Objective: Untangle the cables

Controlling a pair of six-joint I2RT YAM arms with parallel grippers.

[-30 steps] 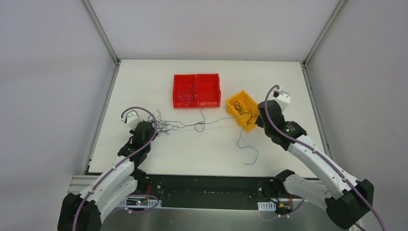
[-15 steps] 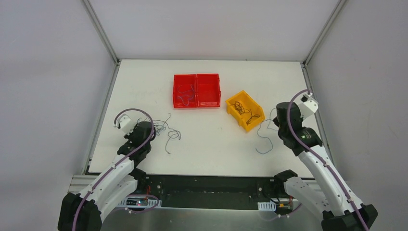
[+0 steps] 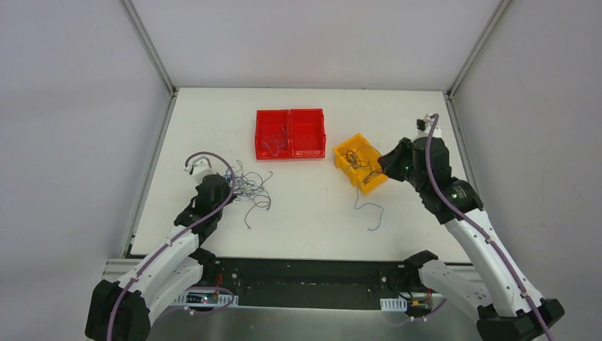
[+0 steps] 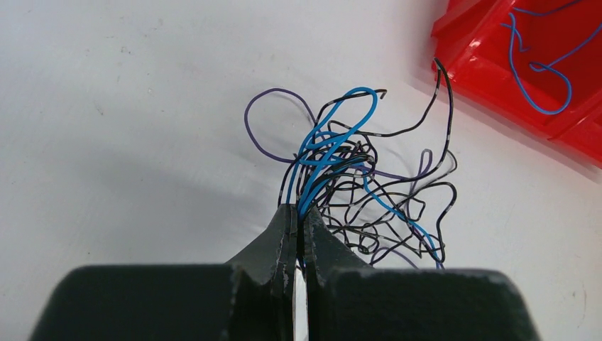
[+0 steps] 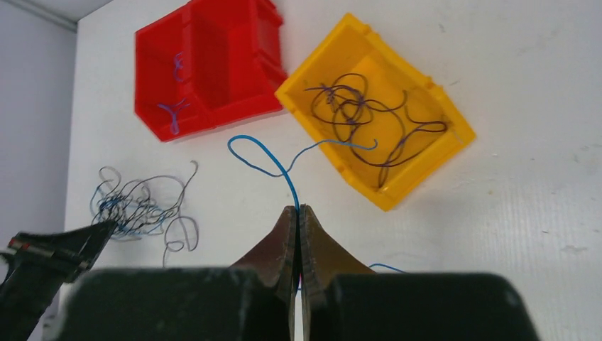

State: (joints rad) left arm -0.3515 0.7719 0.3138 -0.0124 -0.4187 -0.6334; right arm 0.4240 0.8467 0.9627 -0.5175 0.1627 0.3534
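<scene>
Cables (image 4: 355,177): tangled blue, purple and black bundle on your table (image 4: 106,106), near the red bins (image 4: 472,71), left gripper (image 4: 297,213) clamped on its strands. Your right gripper (image 5: 299,210) pinches one blue cable (image 5: 273,160) beside the yellow bin (image 5: 426,174).

the table (image 3: 312,220) is white with faint grey specks. the tangle of cables (image 4: 355,177) mixes bright blue, purple and black strands, some of the black ones glinting pale. a single wire (image 5: 285,170) is blue. the double bin (image 3: 291,132) is red, with a blue wire (image 4: 532,66) inside. the other bin (image 5: 323,64) is yellow, its wires (image 5: 355,106) dark brown. the left arm (image 3: 177,245) and right arm (image 3: 475,234) are white with black joints and lilac hoses.
</scene>
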